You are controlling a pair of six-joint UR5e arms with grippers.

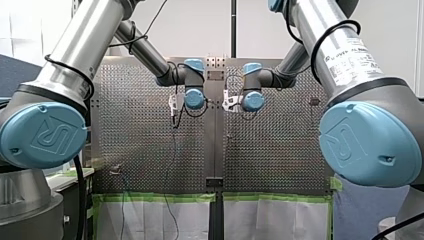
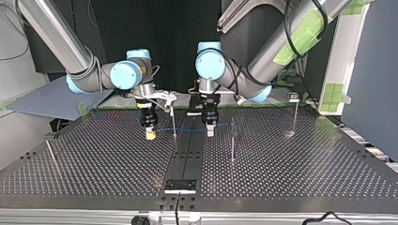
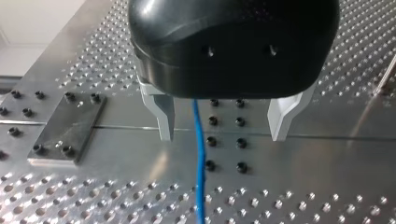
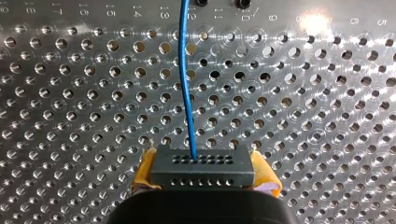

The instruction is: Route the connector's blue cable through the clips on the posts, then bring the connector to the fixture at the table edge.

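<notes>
My right gripper [image 4: 204, 181] clamps the connector [image 4: 201, 163], its blue cable [image 4: 186, 79] running between the parted fingers of my left gripper [image 3: 223, 134].

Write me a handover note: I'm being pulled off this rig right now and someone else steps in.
Right gripper: shut on the connector, yellow pads either side.
Left gripper: open, blue cable running between its fingers, ungripped.
Both are mid-table.
Done: cable through clips on the posts? Cannot tell.
Left: check routing, then carry the connector to the fixture at the table edge.
</notes>
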